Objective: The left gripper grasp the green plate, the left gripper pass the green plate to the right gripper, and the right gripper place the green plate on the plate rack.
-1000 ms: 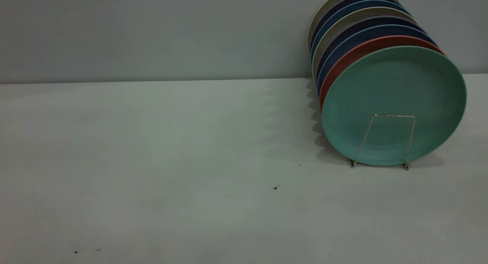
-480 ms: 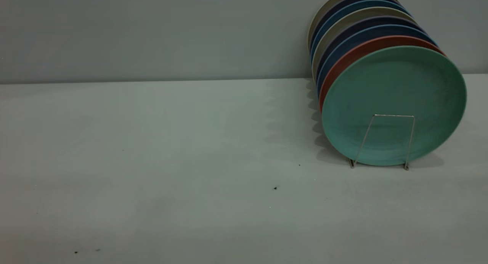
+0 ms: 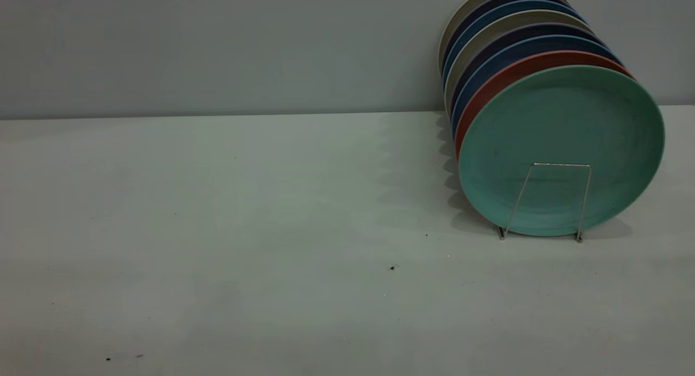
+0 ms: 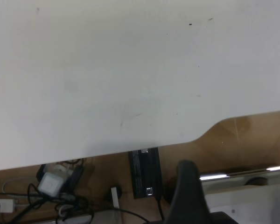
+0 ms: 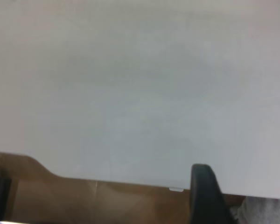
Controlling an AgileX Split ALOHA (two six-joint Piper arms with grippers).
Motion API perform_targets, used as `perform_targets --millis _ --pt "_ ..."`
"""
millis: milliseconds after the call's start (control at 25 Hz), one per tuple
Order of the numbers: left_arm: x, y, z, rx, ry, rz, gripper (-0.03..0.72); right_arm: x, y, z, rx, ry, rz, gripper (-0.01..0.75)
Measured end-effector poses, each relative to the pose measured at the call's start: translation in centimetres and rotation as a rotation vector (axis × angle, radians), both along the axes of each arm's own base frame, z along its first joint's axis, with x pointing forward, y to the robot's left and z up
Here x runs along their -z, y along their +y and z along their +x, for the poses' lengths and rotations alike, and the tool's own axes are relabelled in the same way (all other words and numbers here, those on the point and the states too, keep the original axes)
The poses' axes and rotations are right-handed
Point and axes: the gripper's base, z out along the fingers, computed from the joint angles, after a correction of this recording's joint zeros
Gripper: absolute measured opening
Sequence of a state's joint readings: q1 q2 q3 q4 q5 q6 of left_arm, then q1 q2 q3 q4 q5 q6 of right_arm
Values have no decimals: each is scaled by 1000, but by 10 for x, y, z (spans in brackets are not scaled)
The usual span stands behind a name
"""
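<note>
The green plate (image 3: 564, 120) stands upright at the front of a row of plates, behind the front wire loop of the plate rack (image 3: 562, 164) at the right of the table. No gripper touches it and neither arm shows in the exterior view. My left gripper (image 4: 240, 179) is back over the table's edge; one black finger (image 4: 189, 186) shows with empty space beside it, so it is open and empty. My right gripper (image 5: 246, 182) is also at the table's edge, open and empty, with one finger (image 5: 203, 196) in view.
Behind the green plate stand a salmon-pink plate (image 3: 491, 85), several blue plates (image 3: 478, 74) and beige ones. The white table (image 3: 217, 229) stretches to the left. Cables and a power box (image 4: 51, 184) lie below the table edge in the left wrist view.
</note>
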State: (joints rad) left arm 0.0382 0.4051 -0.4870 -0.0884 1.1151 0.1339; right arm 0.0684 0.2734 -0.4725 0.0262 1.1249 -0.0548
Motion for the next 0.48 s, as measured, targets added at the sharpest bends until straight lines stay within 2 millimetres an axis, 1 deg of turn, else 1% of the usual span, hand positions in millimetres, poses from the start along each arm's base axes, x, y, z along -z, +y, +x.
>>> perform_targets --millis 280,360,480 --pt "0 0 0 0 0 0 574 0 0 -1 1 -10 2 420" --pt "0 0 0 0 0 0 574 -1 0 -6 1 -43 5 415" --pt "0 0 0 0 -3 0 574 -4 -1 -21 1 -151 12 409"
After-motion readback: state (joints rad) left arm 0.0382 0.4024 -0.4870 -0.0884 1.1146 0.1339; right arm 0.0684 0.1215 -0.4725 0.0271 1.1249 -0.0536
